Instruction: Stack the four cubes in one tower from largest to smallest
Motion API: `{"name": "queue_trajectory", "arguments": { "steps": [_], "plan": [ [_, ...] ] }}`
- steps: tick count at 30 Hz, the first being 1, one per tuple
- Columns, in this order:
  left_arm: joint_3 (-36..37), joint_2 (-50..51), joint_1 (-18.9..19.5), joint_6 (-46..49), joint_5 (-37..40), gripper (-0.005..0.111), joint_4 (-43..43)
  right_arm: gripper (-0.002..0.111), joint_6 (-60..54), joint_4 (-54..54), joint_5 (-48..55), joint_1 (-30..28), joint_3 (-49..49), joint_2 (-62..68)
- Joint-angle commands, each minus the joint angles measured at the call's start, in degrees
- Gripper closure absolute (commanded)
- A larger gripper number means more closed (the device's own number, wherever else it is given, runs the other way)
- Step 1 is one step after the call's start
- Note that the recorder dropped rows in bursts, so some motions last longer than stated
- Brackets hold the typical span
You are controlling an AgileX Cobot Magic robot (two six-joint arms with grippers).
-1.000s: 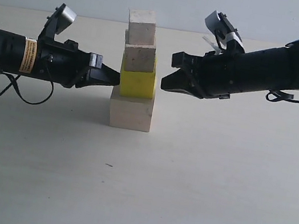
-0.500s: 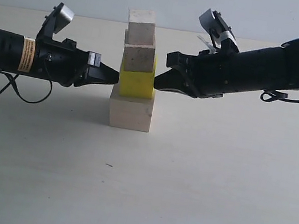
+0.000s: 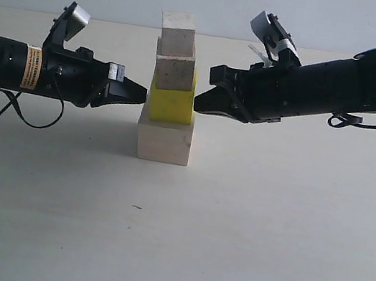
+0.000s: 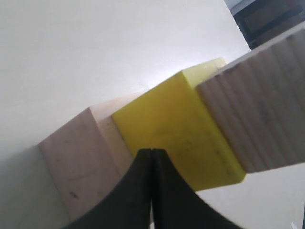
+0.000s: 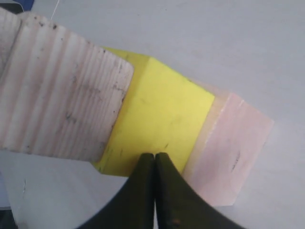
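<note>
The tower (image 3: 173, 87) stands in the middle of the table (image 3: 266, 234), between my two arms, and all four cubes are in it. The pale cube (image 3: 164, 140) is at the bottom and rests on the table. On it sits the yellow cube (image 3: 172, 105). Then comes the lower small cube (image 3: 176, 73), and on that one the top small cube (image 3: 178, 35). The column is not fully straight: the two small cubes sit a little toward the left side of the yellow cube, and the top one is shifted slightly left of the one under it. My left arm (image 3: 33, 69) reaches in almost level from the left. My left jaws are pressed together and hold nothing. Their tip points at the left face of the yellow cube, low on that face, near the edge where it meets the pale cube. The tip is just beside this face, but I cannot tell whether it touches. My right arm (image 3: 329, 82) comes in from the right, sloping a little downward. My right jaws are also clenched on nothing, and their tip is at the right face of the yellow cube and seems to be against it. Both tips are at about the same height, on opposite sides of the yellow cube.
</note>
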Motion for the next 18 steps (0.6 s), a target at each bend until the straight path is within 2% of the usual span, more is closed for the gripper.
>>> {"name": "queue_trajectory", "arguments": {
  "steps": [1,18],
  "plan": [
    [0.15,-0.49,0.12,0.41,0.18,0.107,-0.5,0.108,-0.32,-0.42,1.14,0.51,-0.37,0.07],
    [0.15,-0.49,0.12,0.41,0.18,0.107,-0.5,0.108,0.91,-1.61,-0.37,0.51,-0.37,0.07]
  ]
}}
